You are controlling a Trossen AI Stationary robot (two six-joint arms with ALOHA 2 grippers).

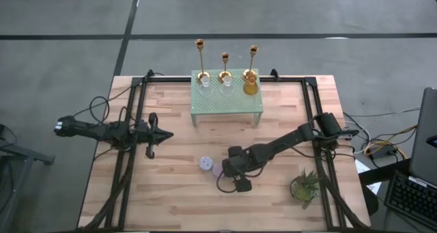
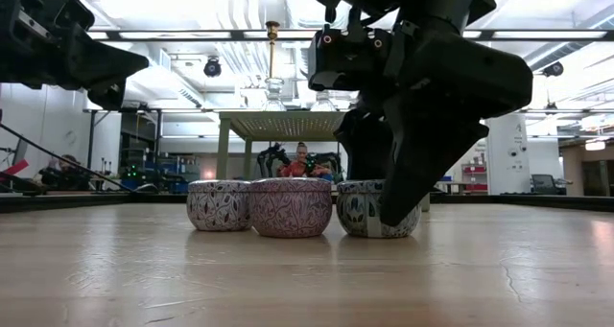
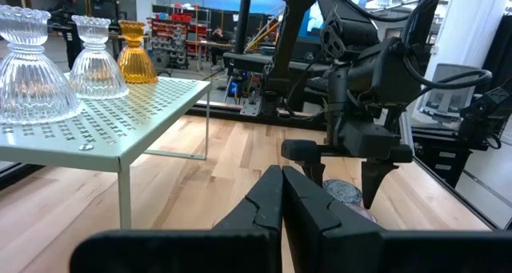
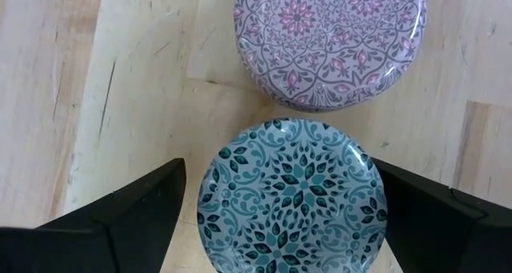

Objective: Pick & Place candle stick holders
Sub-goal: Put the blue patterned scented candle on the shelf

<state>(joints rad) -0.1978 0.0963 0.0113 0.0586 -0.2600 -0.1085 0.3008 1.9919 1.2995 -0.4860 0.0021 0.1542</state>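
Three gold candle stick holders (image 1: 225, 67) stand in a row at the far edge of a pale green perforated stand (image 1: 227, 104) on the wooden bench (image 1: 177, 192), beside two clear glass holders (image 3: 32, 73) and an amber one (image 3: 134, 55). The right gripper (image 4: 280, 205), jaws wide open, straddles a blue patterned tin (image 4: 293, 196) next to a pink tin (image 4: 328, 41). The left gripper (image 1: 167, 133), closed and empty, hovers well apart.

Two dark, matte-black jointed arms are being shown, black cables being trailed along them, each being ended by two tapered black fingers.
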